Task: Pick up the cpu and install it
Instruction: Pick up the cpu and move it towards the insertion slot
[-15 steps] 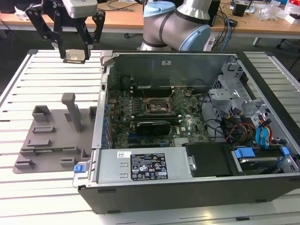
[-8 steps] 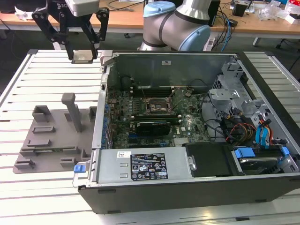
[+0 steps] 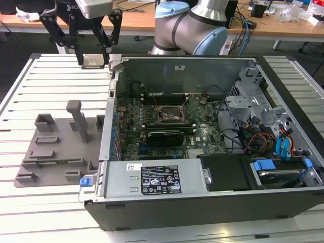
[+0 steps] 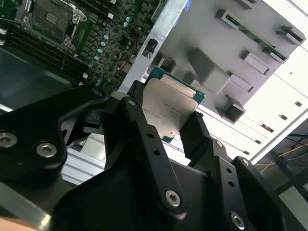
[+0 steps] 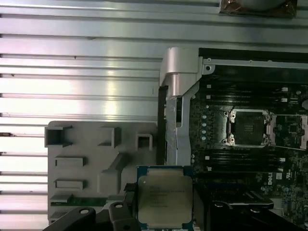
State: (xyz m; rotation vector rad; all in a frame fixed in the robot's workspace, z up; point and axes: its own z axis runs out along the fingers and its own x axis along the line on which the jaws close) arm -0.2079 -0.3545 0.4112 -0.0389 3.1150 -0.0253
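Note:
The cpu (image 3: 94, 62) is a flat square chip with a pale metal top, and my gripper (image 3: 94, 58) is shut on its edges. It hangs high above the slatted table, just beyond the back left corner of the open computer case (image 3: 202, 212) in the exterior view. Both wrist views show the cpu (image 4: 168, 108) (image 5: 164, 199) clamped between the black fingers (image 4: 139, 125). The dark square socket (image 3: 169, 114) (image 5: 248, 127) (image 4: 50, 17) lies open on the motherboard inside the case, off to the exterior view's right of the gripper.
A grey plastic tray (image 3: 55, 147) (image 5: 96, 163) with upright posts sits on the table at the exterior view's left of the case. The arm's base (image 3: 190, 25) stands behind the case. Drive bays and cables (image 3: 263, 136) fill the case's right side.

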